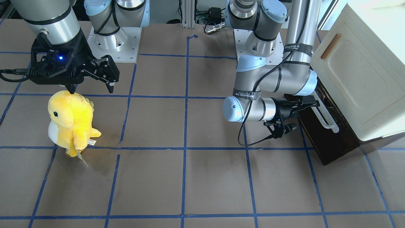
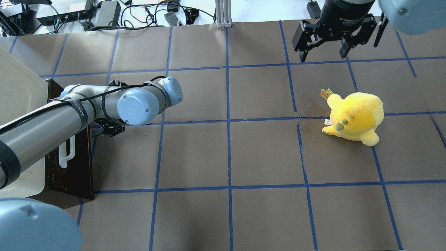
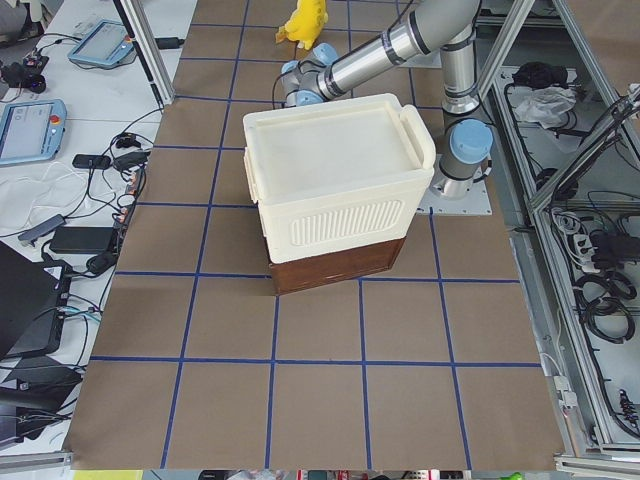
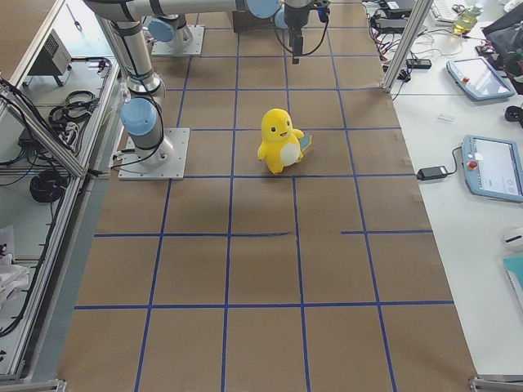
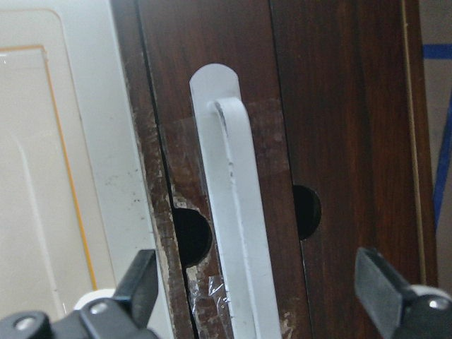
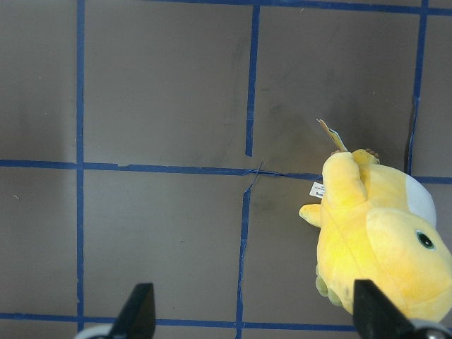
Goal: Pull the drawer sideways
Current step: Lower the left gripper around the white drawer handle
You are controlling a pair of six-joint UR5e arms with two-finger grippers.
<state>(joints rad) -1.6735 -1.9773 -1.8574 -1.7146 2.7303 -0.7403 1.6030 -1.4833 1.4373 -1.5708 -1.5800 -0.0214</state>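
the drawer point(image 1: 332, 145) sits at the robot's left end of the table point(image 1: 215, 177), under a cream cabinet point(image 1: 357, 72). its dark brown wooden front faces in toward the middle of the table. a long white bar handle point(image 1: 326, 118) runs along that front. in the left wrist view the handle's rounded end plate is fixed to scuffed wood, with a dark round hole point(image 5: 194, 236) on one side of the bar and another hole point(image 5: 307, 212) on the other. the pictures do not tell whether the drawer is drawn out at all.

the left gripper point(image 1: 311, 104) is level with the drawer front, at the far end of the handle as the overhead view shows it. it is released: its two fingers point(image 5: 141, 282) stand wide apart, the bar lies between them, and neither finger touches it. the left arm's forearm reaches across above the cabinet's edge.

the cabinet door carries a small brown wooden handle point(image 1: 330, 46) near its top.

well apart, on the robot's right half of the table, a yellow plush toy point(image 1: 71, 120) with a white belly stands upright on the brown, blue-taped surface. the right gripper point(image 1: 91, 90) hangs above the table just beyond the toy, pointing down, unclenched with its fingers spread and nothing between them.
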